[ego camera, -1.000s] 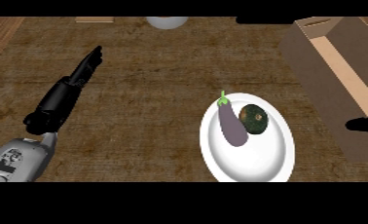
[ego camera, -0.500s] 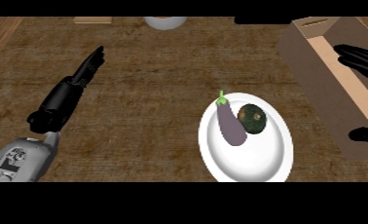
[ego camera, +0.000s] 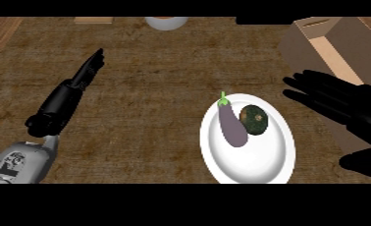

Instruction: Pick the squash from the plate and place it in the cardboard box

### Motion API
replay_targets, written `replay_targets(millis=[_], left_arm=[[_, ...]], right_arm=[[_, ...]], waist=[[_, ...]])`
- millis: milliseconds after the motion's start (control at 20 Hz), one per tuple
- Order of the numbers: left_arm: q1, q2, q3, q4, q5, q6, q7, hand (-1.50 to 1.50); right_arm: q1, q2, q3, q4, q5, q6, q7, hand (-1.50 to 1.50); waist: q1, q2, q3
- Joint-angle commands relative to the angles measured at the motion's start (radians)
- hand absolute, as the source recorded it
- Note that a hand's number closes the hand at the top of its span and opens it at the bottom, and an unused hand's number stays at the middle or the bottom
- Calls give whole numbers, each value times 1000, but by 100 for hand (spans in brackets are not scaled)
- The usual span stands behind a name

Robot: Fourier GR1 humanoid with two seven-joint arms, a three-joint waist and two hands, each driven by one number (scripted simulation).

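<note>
Two veggies lie on the white plate (ego camera: 250, 163): the dark green squash (ego camera: 253, 120) beside a purple eggplant (ego camera: 233, 127). Both hands (left hand (ego camera: 81, 77), right hand (ego camera: 330, 97)) have straight, open fingers above the brown counter (ego camera: 152, 77). Farther back, the cardboard box (ego camera: 322, 48) sits right.

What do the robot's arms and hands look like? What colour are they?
The left hand is black and slim, on a black wrist that joins a light grey forearm with dark markings. The right hand is black too, broad, with thick black fingers. Its forearm is out of view.
</note>
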Motion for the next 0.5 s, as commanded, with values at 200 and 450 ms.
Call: replay_targets(millis=[200, 450], left_arm=[[-41, -23, 48, 25, -21, -25, 7, 0], [-41, -26, 80, 20, -17, -93, 17, 0]], right_arm=[[54, 129, 173, -166, 180, 96, 297, -150], [14, 222, 196, -204, 188, 233, 421, -150]], waist=[[-1, 4, 1], [2, 4, 1]])
